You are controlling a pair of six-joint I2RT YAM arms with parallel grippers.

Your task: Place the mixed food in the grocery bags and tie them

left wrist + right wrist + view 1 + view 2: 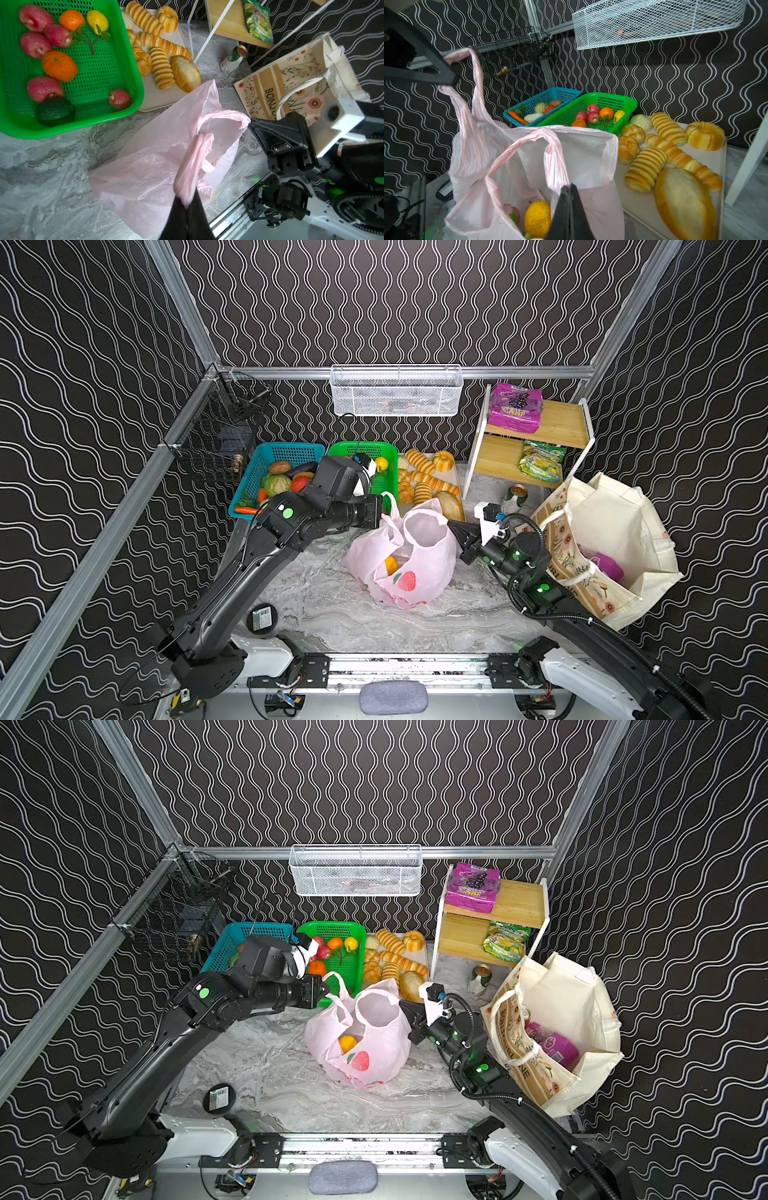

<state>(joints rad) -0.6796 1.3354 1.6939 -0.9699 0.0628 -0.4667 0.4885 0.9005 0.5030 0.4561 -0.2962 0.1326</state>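
1. Pink first: counted one plastic carrier [415,568] mid-table, two handles [555,164].
2. Found left gripper [188,204] pinched shut on one handle, right gripper [569,186] clamped on the other.
3. Made out two fruits [537,218] inside; could not see the rest.

The pink plastic bag [430,562] stands open, yellow fruit [390,565] inside; the cream tote [615,522] holds a purple packet [608,567].

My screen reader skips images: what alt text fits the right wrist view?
The right tool pinches one handle of the thin pink plastic bag, a yellow-orange toy fruit inside; the left tool grips the other handle.
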